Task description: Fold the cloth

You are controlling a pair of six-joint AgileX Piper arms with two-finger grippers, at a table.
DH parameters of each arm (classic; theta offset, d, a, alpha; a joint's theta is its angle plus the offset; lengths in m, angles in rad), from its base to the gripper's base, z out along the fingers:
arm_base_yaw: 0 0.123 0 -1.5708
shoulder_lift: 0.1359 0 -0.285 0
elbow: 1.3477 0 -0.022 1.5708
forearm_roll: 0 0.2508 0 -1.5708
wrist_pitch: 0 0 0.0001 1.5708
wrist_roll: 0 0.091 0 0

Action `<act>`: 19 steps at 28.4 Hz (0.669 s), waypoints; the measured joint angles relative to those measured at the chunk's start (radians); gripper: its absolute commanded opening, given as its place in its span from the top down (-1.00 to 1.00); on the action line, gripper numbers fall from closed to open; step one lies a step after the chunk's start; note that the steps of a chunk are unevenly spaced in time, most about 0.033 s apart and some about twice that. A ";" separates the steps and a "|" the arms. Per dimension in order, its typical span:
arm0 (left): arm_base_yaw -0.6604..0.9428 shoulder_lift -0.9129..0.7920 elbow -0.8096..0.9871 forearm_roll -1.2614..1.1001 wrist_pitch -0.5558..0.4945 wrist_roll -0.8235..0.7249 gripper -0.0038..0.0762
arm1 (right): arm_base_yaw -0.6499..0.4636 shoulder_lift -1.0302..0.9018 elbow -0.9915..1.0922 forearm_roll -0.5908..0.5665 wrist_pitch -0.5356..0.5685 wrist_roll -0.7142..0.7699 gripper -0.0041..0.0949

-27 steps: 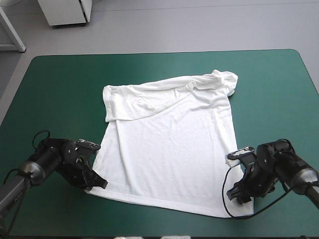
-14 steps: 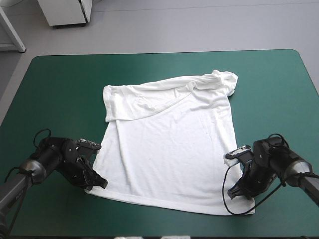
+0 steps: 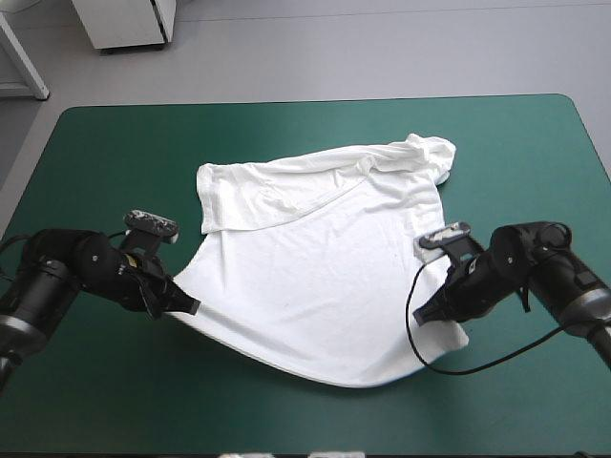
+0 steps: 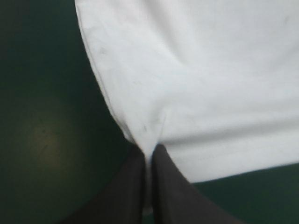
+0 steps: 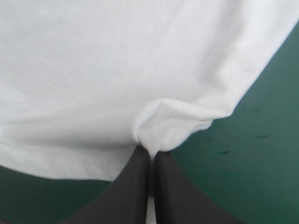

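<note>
A table (image 3: 286, 143) under a teal-green cover fills the scene. The left gripper's (image 3: 187, 307) black fingers (image 4: 133, 186) are pressed together on the near left corner of a white, short-sleeved fabric T-shirt (image 3: 325, 277). The right gripper's (image 3: 430, 313) black fingers (image 5: 135, 186) pinch its near right corner, the cloth puckered at their tips. The T-shirt lies spread at the table's middle, its hem bowing toward the table's near edge between the two grips. Its upper part is folded over and bunched toward the table's far edge.
</note>
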 measured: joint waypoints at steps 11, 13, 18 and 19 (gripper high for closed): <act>0.000 -0.110 -0.538 -0.015 0.109 0.000 0.93 | 0.000 -0.057 -0.634 -0.099 0.134 0.045 0.93; 0.000 -0.108 -0.648 -0.025 0.105 0.007 0.93 | 0.000 -0.058 -0.743 -0.104 0.139 0.045 0.93; 0.000 -0.068 -0.904 -0.056 -0.019 0.016 0.93 | 0.000 -0.060 -0.951 -0.174 0.005 0.045 0.93; 0.000 -0.055 -0.939 -0.059 -0.051 0.018 0.93 | 0.000 -0.060 -0.968 -0.189 -0.034 0.046 0.93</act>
